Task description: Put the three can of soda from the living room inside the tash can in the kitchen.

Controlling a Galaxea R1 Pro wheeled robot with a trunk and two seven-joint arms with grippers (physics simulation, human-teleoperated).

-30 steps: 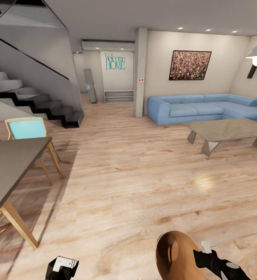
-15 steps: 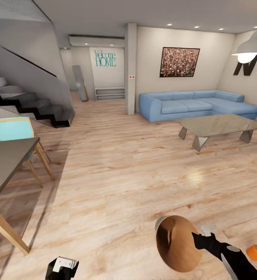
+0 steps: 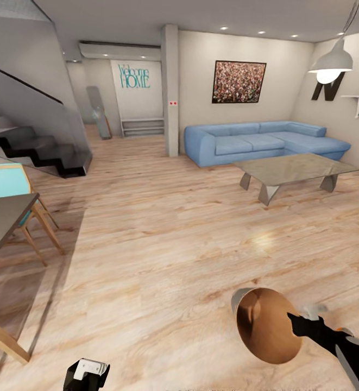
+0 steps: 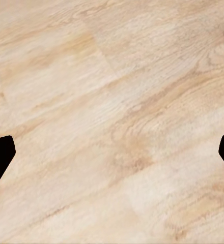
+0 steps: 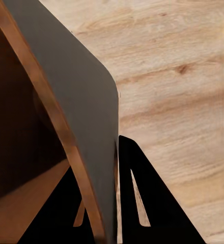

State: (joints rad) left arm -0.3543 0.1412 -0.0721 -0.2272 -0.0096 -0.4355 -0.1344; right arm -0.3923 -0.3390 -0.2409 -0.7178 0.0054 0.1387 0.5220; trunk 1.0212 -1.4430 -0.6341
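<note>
— What is held by the right gripper (image 5: 117, 168)?
— The trash can (image 3: 266, 324) is pinched at its rim, one finger inside the copper wall and one outside the grey wall; it is carried tipped, its mouth turned toward the head camera.

— And the left gripper (image 4: 112, 152)?
— Its fingertips are spread wide over bare wood floor (image 3: 163, 244), with nothing between them.

— What is seen beyond?
— A low grey table (image 3: 293, 169) is seen before the blue sofa (image 3: 260, 141); the stairs (image 3: 38, 149) lie far left.

far wall (image 3: 146, 98) | teal lettering (image 3: 133, 76) | "Welcome HOME"
</note>
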